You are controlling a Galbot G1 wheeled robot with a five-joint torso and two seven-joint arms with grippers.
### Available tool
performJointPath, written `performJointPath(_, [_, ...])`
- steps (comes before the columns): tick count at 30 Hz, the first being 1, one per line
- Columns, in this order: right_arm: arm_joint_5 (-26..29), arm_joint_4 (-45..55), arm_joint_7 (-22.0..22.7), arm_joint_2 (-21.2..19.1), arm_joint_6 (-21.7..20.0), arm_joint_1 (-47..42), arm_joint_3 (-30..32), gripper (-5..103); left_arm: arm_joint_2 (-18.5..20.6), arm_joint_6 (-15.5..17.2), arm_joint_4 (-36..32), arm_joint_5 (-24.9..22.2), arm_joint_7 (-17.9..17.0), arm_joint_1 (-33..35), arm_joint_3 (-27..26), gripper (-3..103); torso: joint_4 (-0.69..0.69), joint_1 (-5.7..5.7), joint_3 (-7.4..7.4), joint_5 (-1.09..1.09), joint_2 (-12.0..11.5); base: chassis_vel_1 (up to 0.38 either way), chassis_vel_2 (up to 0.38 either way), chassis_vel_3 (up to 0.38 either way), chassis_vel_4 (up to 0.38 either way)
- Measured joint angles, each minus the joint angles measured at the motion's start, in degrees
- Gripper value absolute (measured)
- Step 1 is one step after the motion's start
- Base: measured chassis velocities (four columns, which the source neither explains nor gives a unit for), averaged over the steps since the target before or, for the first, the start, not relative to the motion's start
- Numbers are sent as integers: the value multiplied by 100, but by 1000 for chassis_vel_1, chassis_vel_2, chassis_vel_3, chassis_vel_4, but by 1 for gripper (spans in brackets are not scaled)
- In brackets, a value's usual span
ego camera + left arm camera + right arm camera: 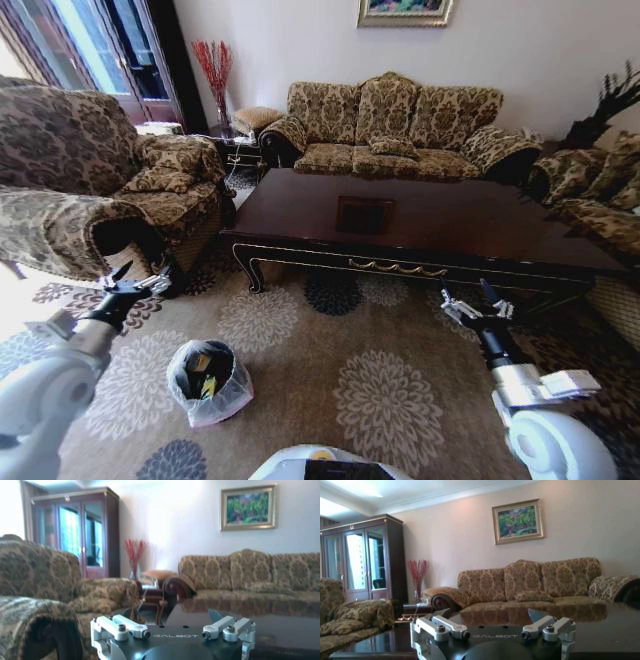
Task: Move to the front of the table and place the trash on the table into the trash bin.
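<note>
The table (450, 225) is glossy dark wood with gold trim and stands straight ahead across the carpet. It also shows in the wrist views (280, 624) (600, 628). On the floor to my front left sits the trash bin (232, 395), black with a white bag liner. Trash (203, 380) lies inside it, with yellow-green pieces showing. My left gripper (140, 279) (175, 615) hovers open above the carpet, beyond the bin and near the table's left corner. My right gripper (470, 300) (490, 614) hangs open before the table's front edge, with nothing between its fingers.
A patterned armchair (90, 190) stands at the left and a matching sofa (400, 125) behind the table. Another seat (600, 195) is at the right. A small side table (240, 150) with a red-stemmed vase (215, 70) is in the back corner. Floral carpet (390, 390) lies ahead.
</note>
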Motion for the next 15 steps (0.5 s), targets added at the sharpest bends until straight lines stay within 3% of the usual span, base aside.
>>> performJointPath(5, [-279, 198, 44, 278, -183, -20, -92, 100, -870, -410, -524, 431, 43, 380, 469, 100, 1, 0, 0, 0, 0, 0, 0, 0, 0])
performJointPath(7, [-312, 199, 76, 299, -199, -20, -106, 100, -928, -479, -555, 467, 70, 434, 535, 100, 2, 0, 0, 1, 0, 0, 0, 0, 0])
performJointPath(9, [-398, 182, 177, 357, -251, -19, -108, 100, -1046, -701, -569, 808, 162, 500, 797, 100, 1, 0, 0, 1, 0, 0, 0, 0, 0])
performJointPath(15, [-467, 97, 158, 411, -255, -111, 62, 100, -1025, -716, -547, 1086, 251, 389, 1126, 100, -2, 0, 1, 0, 0, 0, 0, 0, 0])
